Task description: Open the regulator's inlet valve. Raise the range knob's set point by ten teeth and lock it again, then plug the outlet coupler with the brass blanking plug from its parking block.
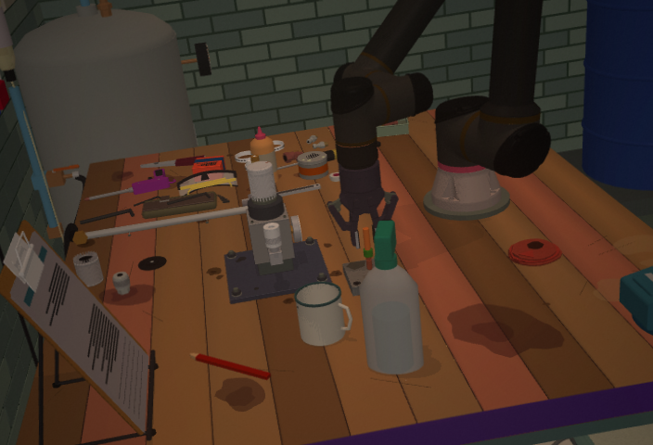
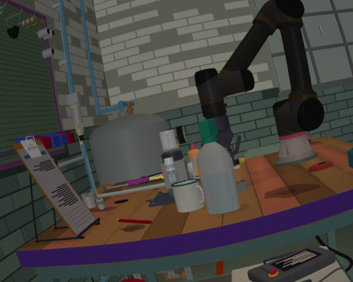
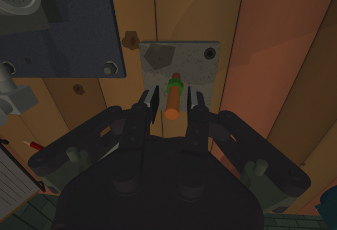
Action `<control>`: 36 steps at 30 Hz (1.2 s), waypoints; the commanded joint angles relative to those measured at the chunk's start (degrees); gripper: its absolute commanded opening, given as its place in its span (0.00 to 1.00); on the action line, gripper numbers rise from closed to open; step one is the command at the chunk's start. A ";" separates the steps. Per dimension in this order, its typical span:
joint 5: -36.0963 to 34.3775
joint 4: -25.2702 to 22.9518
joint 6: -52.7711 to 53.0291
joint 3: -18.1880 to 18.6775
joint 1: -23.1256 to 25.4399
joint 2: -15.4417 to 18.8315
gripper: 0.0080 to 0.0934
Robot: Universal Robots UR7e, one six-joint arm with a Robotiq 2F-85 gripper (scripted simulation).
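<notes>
The brass blanking plug (image 3: 172,97), orange-brown with a green hex collar, stands upright in its grey parking block (image 3: 178,71) (image 1: 355,275), and my open gripper (image 3: 170,101) (image 1: 362,229) hangs around its top end without gripping it. The regulator (image 1: 271,231) (image 2: 170,165) stands on a dark bolted base plate (image 1: 277,270) just left of the block. Its ribbed white range knob (image 1: 261,181) sits on top, and a white coupler (image 1: 272,241) faces the front. A long grey pipe (image 1: 164,222) runs off to the left from it. In the second side camera the plug is hidden behind the bottle.
A white enamel mug (image 1: 321,315) and a tall grey bottle with a green cap (image 1: 390,304) stand just in front of the parking block. A red pencil (image 1: 230,366), a clipboard stand (image 1: 75,320), tools at the back and my own base (image 1: 467,194) lie around.
</notes>
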 commanded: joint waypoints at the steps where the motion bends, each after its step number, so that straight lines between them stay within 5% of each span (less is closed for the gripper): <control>1: 0.00 -0.03 -0.11 -0.02 0.00 -0.02 0.35; 19: 0.00 -0.03 -0.90 -0.02 0.00 -0.02 0.35; 36: 0.00 -0.01 -0.91 -0.02 0.00 -0.01 0.00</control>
